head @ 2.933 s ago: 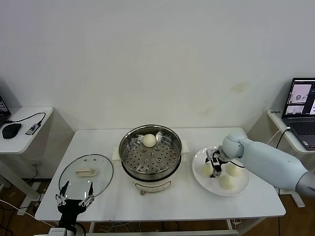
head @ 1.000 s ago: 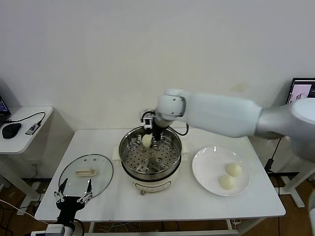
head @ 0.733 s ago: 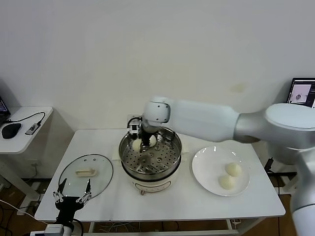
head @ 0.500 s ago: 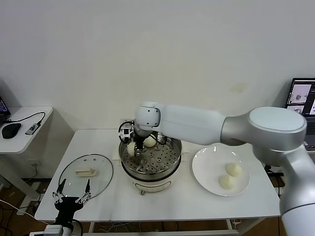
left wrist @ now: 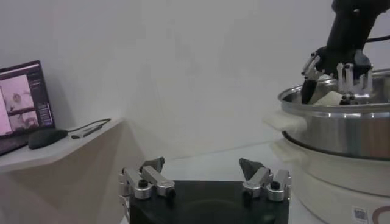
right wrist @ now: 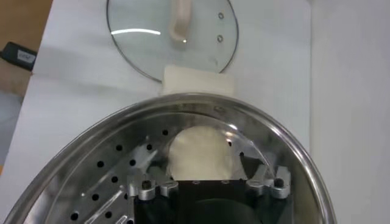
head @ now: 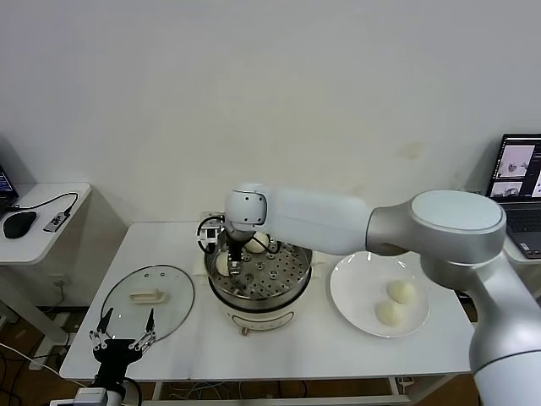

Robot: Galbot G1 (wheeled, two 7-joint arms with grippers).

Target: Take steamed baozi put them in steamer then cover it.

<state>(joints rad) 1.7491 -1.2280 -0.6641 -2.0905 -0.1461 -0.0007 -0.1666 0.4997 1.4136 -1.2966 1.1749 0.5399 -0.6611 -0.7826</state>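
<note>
Right gripper [right wrist: 207, 182] low inside the steamer [head: 258, 275], at its left wall; fingers [right wrist: 149, 155] spread wide on either side of a steamed baozi [right wrist: 196, 152], whether pads touch the dough cannot be told; bun resting on the perforated tray [right wrist: 103, 182]; second baozi [head: 259, 242] at the tray's far side, just beside the arm; two more [head: 401, 292] [head: 389, 313] on the white plate [head: 355, 292] right of the steamer; glass lid [head: 148, 298] flat on the table [head: 338, 338], left of the steamer; left gripper [left wrist: 204, 176] parked off the table's near-left edge, fingers apart, holding nothing.
</note>
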